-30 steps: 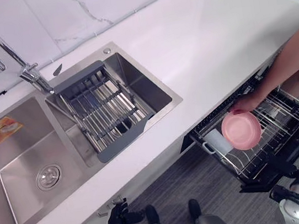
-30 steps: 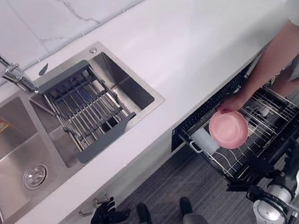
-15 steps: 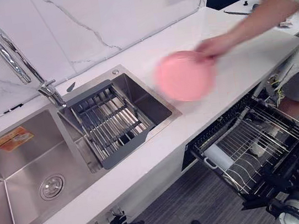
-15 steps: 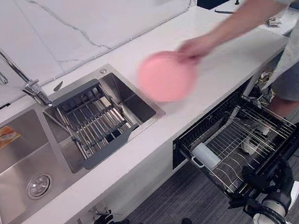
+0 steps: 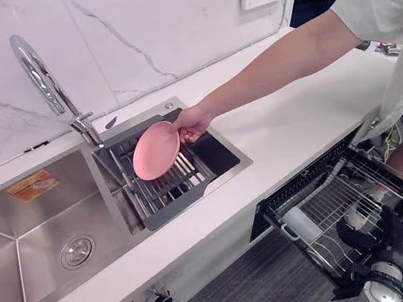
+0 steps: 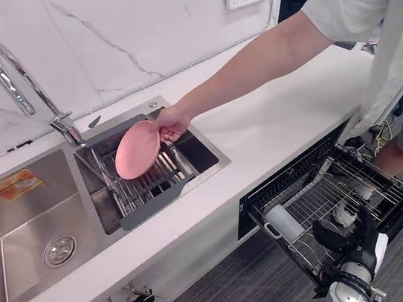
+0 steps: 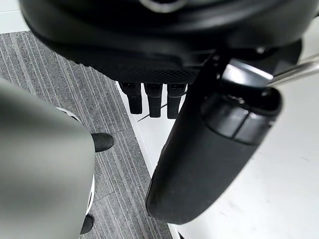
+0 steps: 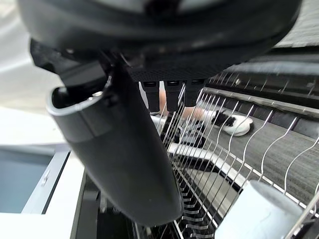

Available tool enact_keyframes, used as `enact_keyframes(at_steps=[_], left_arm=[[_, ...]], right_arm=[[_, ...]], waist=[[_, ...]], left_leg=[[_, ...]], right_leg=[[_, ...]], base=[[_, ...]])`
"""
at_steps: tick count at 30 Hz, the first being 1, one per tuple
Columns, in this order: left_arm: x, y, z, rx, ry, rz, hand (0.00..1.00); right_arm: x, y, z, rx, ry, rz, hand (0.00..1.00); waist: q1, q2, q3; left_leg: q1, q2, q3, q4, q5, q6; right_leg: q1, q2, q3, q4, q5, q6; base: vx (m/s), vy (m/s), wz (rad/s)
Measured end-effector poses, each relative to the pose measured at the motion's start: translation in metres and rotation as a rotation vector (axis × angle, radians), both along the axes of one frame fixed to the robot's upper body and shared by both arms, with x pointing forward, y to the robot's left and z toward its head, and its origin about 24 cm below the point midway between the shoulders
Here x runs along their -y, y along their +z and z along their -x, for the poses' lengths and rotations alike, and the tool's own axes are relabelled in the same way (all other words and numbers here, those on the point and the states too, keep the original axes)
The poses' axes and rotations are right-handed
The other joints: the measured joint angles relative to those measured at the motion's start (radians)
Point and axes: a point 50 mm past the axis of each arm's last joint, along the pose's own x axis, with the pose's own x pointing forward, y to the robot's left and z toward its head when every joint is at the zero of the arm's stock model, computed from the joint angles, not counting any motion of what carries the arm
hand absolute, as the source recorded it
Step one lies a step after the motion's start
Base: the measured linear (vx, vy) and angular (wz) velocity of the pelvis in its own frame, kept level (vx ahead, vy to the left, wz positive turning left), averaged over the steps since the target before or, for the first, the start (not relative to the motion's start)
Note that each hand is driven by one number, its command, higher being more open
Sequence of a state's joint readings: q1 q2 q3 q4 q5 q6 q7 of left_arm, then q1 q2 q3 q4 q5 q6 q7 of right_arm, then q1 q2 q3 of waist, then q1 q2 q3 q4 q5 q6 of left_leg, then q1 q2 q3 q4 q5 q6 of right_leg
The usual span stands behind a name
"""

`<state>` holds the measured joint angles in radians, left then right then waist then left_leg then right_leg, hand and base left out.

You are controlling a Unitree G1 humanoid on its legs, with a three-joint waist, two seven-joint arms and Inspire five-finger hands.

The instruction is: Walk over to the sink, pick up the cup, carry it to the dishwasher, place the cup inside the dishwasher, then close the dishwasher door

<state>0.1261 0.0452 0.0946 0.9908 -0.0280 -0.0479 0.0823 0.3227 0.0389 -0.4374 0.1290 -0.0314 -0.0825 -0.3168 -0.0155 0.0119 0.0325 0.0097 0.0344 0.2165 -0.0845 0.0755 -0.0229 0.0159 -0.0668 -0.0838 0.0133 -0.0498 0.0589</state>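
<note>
The left robot hand (image 7: pixel 149 45), fingers relaxed, hangs above grey carpet (image 7: pixel 65 84).

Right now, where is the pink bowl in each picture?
Left eye view: pink bowl, left of centre, in a person's hand over the sink rack.
Right eye view: pink bowl, same spot, nearer the left edge.
Left wrist view: faces the floor.
Right wrist view: faces the dishwasher rack.
Shared landmark: the tap.

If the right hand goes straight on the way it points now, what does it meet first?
Probably the pulled-out dishwasher rack: the right hand points into its wires, which show close ahead in the wrist view. Depth is unclear, so I cannot say how near they are.
</note>
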Motion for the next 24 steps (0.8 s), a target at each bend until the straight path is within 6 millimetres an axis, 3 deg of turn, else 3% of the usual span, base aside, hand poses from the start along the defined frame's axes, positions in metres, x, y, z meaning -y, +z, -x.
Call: enact_keyframes(at_steps=[4, 15, 24], left_arm=[[-0.001, 0.000, -0.002, -0.002, -0.047, -0.009, 0.90], [0.003, 0.002, -0.011, 0.035, -0.182, -0.022, 0.90], [0.001, 0.004, -0.012, 0.070, -0.179, -0.046, 0.90]], right_arm=[[-0.004, 0.013, -0.009, 0.035, 0.051, 0.052, 0.90], [-0.019, 0.071, -0.042, 0.196, 0.254, 0.329, 0.90], [-0.009, 0.082, -0.034, 0.173, 0.284, 0.428, 0.90]], waist=[[-0.001, 0.000, -0.001], [0.004, -0.011, -0.001], [0.001, -0.025, 0.008]], left_leg=[[-0.002, -0.007, -0.026, -0.002, 0.003, 0.002], [-0.024, -0.043, -0.161, -0.002, 0.020, 0.013], [-0.054, -0.048, -0.262, -0.002, 0.050, 0.005]], right_leg=[[0.010, -0.006, -0.025, -0.002, -0.005, 0.003], [0.059, -0.021, -0.152, -0.017, -0.025, 0.019], [0.069, -0.024, -0.250, 0.017, -0.051, 0.010]], base=[[0.01, 0.006, 0.21], [0.01, -0.003, 0.35], [-0.05, -0.021, 0.35]])
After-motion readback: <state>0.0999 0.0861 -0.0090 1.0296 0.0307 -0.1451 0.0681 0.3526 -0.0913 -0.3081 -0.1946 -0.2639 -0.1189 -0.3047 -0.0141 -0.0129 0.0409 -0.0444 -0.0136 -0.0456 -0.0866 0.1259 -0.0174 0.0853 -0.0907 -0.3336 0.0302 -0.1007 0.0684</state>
